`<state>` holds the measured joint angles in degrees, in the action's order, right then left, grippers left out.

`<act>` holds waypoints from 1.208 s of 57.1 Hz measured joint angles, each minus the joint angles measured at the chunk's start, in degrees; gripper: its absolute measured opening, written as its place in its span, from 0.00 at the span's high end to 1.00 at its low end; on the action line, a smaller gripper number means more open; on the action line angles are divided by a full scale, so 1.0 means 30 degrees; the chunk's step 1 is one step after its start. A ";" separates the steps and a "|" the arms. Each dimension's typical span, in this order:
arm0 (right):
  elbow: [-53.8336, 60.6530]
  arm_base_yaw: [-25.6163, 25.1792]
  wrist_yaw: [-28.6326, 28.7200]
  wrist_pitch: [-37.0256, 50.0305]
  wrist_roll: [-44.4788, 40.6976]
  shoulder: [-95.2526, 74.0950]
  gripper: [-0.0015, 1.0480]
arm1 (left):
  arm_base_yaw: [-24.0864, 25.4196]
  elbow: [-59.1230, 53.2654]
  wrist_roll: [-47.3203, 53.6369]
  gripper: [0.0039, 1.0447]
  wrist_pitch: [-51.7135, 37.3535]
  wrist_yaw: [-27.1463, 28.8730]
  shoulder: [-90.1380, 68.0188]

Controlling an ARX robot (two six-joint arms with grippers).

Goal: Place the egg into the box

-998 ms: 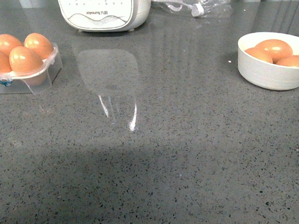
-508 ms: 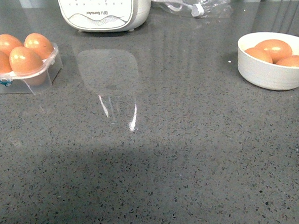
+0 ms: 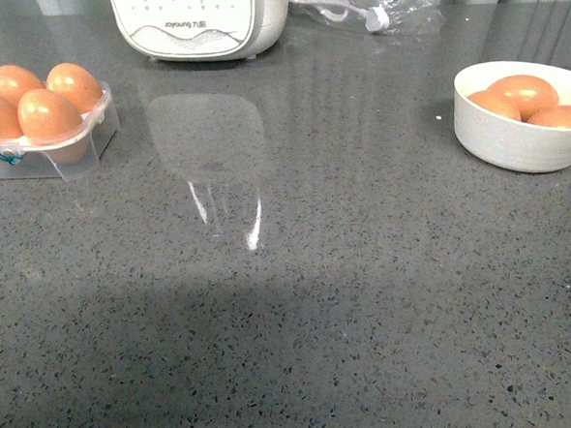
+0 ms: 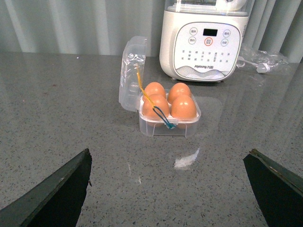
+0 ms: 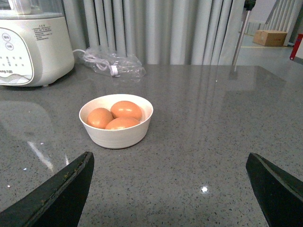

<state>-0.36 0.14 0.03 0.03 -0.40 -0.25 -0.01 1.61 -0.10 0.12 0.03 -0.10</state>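
The box (image 3: 63,150) is a clear plastic carton at the left edge of the grey counter, with several orange-brown eggs in its cups. In the left wrist view the box (image 4: 168,126) has its lid (image 4: 131,71) standing open and a thin blue band across the front. My left gripper (image 4: 169,156) hangs open short of it, with nothing between its fingers. Three more eggs lie in a white bowl (image 5: 116,136), the topmost egg (image 5: 126,109) in plain sight. My right gripper (image 5: 170,156) is open and empty, short of the bowl. Neither gripper shows in the front view.
The white bowl (image 3: 514,147) sits at the counter's right side. A white kitchen appliance (image 3: 201,20) stands at the back, between box and bowl. A clear plastic bag with a cable (image 3: 370,10) lies behind, to the appliance's right. Grey curtains close off the back.
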 joint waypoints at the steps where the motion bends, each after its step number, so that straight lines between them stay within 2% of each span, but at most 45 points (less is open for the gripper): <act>1: 0.0000 0.0000 0.0000 0.0000 -0.0007 0.0000 0.07 | 0.0000 0.0000 0.0000 0.06 0.0000 0.0000 0.0000; 8: 0.0000 0.0000 0.0000 0.0000 0.0000 0.0000 0.07 | 0.0000 0.0000 0.0000 0.06 0.0000 0.0000 0.0000; 10: 0.0000 0.0000 0.0000 0.0000 0.0000 0.0000 0.07 | -0.0204 0.0182 -0.0342 0.06 0.0663 0.0568 -0.0393; 15: 0.0000 0.0000 0.0000 0.0000 0.0000 0.0000 0.07 | -0.1545 0.2135 -0.2514 0.06 0.5646 0.3075 -0.3206; 19: 0.0000 0.0000 0.0000 0.0000 0.0000 0.0000 0.07 | -0.2142 0.2783 -0.3395 0.06 0.7526 0.3155 -0.4561; 25: 0.0000 0.0000 -0.0036 0.0000 0.0007 0.0000 0.07 | -0.2149 0.3315 -0.3810 0.06 0.7577 0.2550 -0.4699; 29: 0.0000 0.0000 -0.0007 0.0000 0.0000 0.0000 0.07 | -0.1173 0.3818 -0.3810 0.06 0.6834 0.1304 -0.4874; 38: 0.0000 0.0000 -0.0007 0.0000 0.0007 0.0000 0.07 | 0.1989 0.4306 -0.3359 0.06 0.4109 -0.2980 -0.7140; 41: 0.0000 0.0000 -0.0007 0.0000 0.0007 0.0000 0.07 | 0.3570 0.4794 -0.3104 0.06 0.2543 -0.4903 -0.8750; 46: 0.0000 0.0000 -0.0007 0.0000 0.0007 0.0000 0.07 | 0.5486 0.5559 -0.2637 0.06 0.0379 -0.6936 -1.1373; 58: 0.0000 0.0000 -0.0007 0.0000 0.0007 0.0000 0.07 | 0.8145 0.8109 -0.0903 0.06 -0.2863 -0.8320 -1.7398; 69: 0.0000 0.0000 -0.0007 0.0000 0.0007 0.0000 0.07 | 0.9420 1.1271 0.0750 0.06 -0.4350 -0.7475 -2.2272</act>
<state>-0.36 0.14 0.01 0.03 -0.38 -0.25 28.25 35.42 2.15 -12.93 -22.39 -66.92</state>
